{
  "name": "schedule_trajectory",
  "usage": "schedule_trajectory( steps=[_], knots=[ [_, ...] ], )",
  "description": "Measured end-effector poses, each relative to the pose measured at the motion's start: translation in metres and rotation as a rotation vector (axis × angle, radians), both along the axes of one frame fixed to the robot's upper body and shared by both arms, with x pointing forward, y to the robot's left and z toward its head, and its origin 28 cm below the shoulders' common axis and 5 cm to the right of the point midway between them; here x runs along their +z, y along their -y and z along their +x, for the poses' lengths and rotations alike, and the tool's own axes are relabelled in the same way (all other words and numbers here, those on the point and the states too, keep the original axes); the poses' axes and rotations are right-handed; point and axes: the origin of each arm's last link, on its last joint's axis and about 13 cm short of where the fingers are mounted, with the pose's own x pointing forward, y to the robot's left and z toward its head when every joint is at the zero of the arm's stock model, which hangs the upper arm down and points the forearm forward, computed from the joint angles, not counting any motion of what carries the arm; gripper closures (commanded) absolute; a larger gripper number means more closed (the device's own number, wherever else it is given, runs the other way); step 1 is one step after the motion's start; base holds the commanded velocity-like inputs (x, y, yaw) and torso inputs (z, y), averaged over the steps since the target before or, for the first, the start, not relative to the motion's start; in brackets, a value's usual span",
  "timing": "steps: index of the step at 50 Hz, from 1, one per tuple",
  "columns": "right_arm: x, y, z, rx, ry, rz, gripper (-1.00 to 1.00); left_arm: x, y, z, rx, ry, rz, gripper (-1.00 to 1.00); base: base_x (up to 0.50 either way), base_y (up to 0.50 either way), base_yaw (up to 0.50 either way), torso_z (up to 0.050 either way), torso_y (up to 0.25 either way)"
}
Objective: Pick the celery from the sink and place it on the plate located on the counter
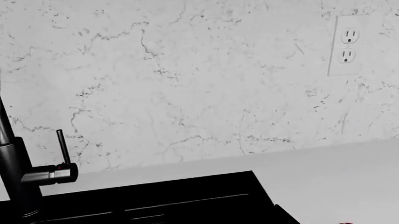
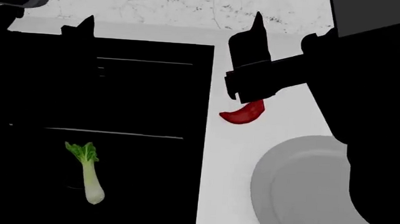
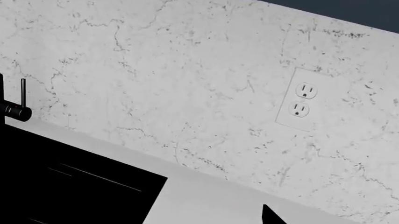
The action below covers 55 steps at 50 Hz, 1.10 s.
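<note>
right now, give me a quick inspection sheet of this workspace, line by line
surface: white counter around the black sink.
job's things: celery lies in the sink, leafy end toward the wall; grey plate on the counter, partly hidden by the right arm.
clutter: red pepper on the counter between sink and plate.
grippers: right gripper above the pepper, holding nothing seen, jaw state unclear; left gripper above the sink.
cables: nothing seen.
surroundings: marbled wall, outlet, black faucet.

Plate (image 2: pixel 299 191) partly behind right arm (image 2: pixel 373 128)
</note>
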Motion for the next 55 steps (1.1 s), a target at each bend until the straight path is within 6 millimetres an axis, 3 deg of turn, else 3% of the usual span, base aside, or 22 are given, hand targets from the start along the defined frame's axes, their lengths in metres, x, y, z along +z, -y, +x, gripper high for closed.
schedule_trajectory(
  steps=[55],
  knots=[
    [-0.0006,-0.0005,-0.0005,0.014,-0.011,-0.004,-1.0,0.002,0.0016,0.0012,-0.002,-0.019,-0.021,-1.0,0.12,0.0,0.0,0.0,0.0]
  ],
)
